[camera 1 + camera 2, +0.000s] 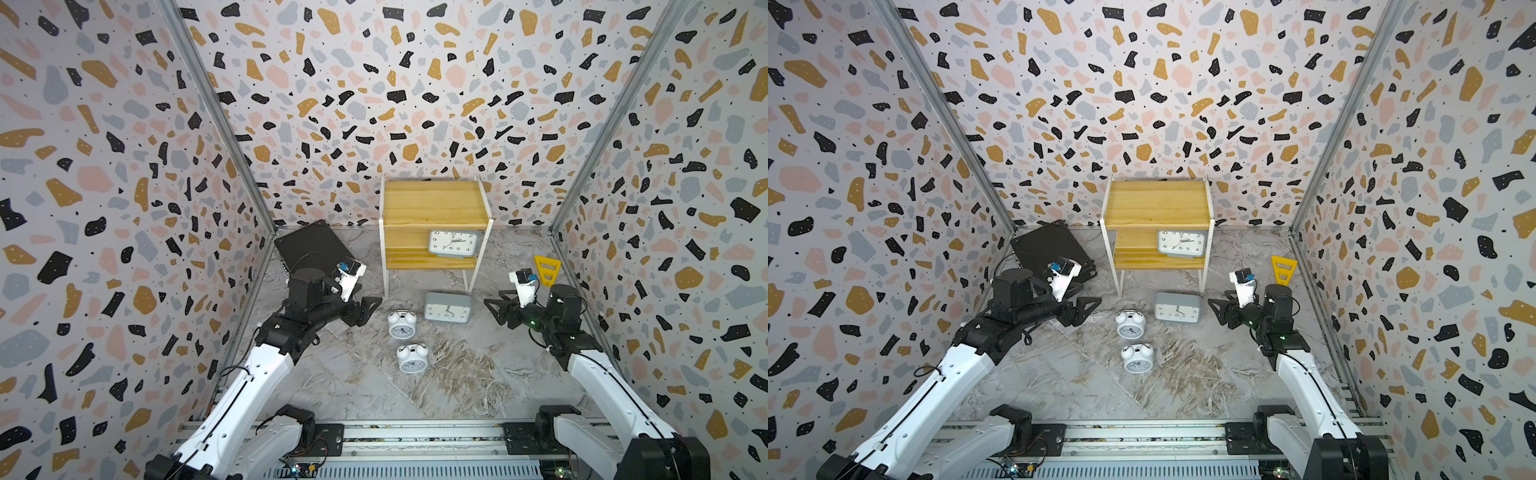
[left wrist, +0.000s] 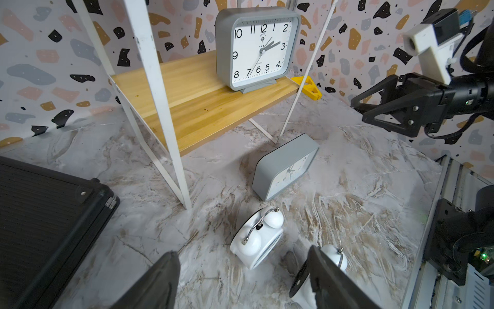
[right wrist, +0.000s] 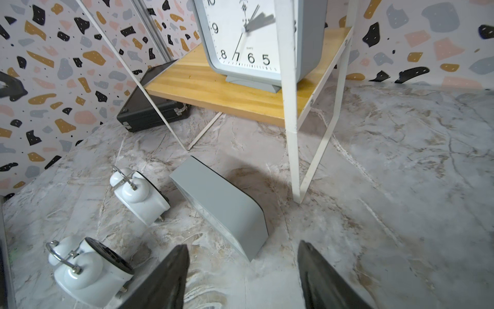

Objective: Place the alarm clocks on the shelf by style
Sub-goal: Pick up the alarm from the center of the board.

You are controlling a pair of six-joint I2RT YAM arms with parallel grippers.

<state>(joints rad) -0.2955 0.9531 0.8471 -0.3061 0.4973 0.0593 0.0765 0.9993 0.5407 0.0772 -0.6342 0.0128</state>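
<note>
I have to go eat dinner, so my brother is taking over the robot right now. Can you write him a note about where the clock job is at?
Left gripper: open, empty, above the table.
Right gripper: open, empty, beside the second grey clock.
Done: the first grey clock stands on the lower board of the shelf.
Left: the second grey clock, the far twin-bell clock and the near twin-bell clock sit on the table in front of the shelf. The top board is bare.
Probably next: put the grey one beside its match and the bell clocks on top.
</note>
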